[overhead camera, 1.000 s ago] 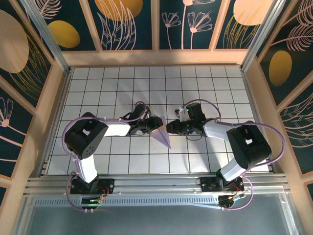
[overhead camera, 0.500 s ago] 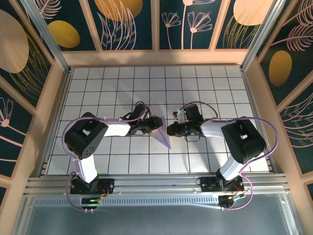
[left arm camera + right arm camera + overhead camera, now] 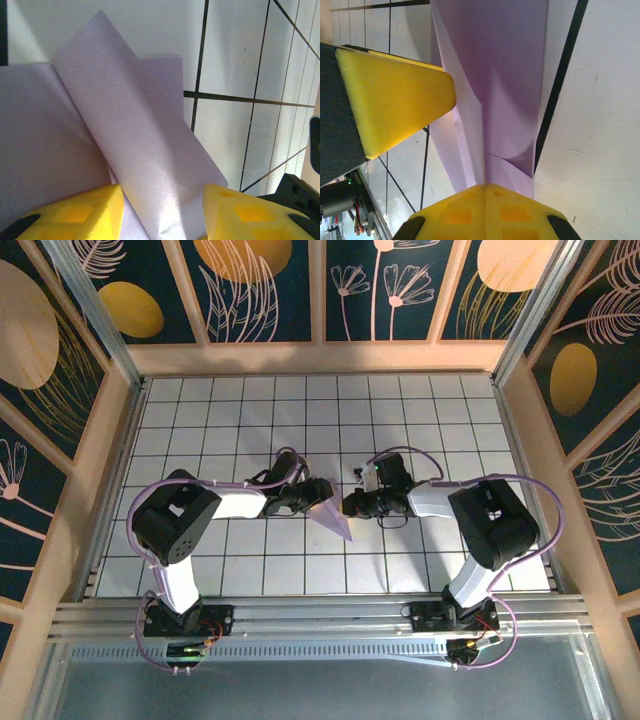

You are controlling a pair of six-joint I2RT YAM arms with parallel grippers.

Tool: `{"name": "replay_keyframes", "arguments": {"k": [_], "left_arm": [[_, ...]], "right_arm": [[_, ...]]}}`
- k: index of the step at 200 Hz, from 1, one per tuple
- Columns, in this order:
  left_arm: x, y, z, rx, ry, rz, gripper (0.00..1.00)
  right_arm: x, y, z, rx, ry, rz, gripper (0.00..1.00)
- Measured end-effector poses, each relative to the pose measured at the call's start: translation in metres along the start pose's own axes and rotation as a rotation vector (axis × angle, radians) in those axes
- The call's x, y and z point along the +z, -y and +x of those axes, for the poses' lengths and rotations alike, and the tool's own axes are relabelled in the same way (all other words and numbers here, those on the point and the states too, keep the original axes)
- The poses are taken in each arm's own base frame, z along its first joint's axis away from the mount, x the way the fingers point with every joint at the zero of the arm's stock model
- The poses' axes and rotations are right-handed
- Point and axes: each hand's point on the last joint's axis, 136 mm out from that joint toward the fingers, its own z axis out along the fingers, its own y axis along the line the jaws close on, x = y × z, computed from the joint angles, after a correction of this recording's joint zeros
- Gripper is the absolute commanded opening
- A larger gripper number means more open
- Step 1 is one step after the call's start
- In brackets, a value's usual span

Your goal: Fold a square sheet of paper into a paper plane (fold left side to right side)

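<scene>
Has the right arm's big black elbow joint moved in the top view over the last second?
Yes. The black elbow joint swung toward the picture's left, away from the wooden right wall.

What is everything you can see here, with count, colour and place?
paper sheet: one, lavender, partly folded, mid-table between the grippers
table: one, white tiles with dark grid lines
wall panels: several, dark blue with gold plants, around the table
rail: one, silver, near edge
left arm: one, black and white, purple cable, near left
right arm: one, black and white, purple cable, near right
left gripper: one, yellow fingers, open astride the paper
right gripper: one, yellow fingers, shut on the paper's fold
</scene>
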Motion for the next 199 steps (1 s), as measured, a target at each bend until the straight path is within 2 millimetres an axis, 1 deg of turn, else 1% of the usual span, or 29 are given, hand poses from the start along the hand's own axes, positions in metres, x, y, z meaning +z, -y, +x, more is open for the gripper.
{"name": "replay_keyframes", "arguments": {"k": [143, 199], "left_arm": [[0.0, 0.0, 0.0, 0.001, -0.001, 0.0, 0.46], [0.0, 0.001, 0.0, 0.005, 0.0, 0.001, 0.47]], "right_arm": [[0.008, 0.014, 0.001, 0.001, -0.019, 0.059, 0.01], [0.009, 0.014, 0.0, 0.0, -0.026, 0.069, 0.01]]}}
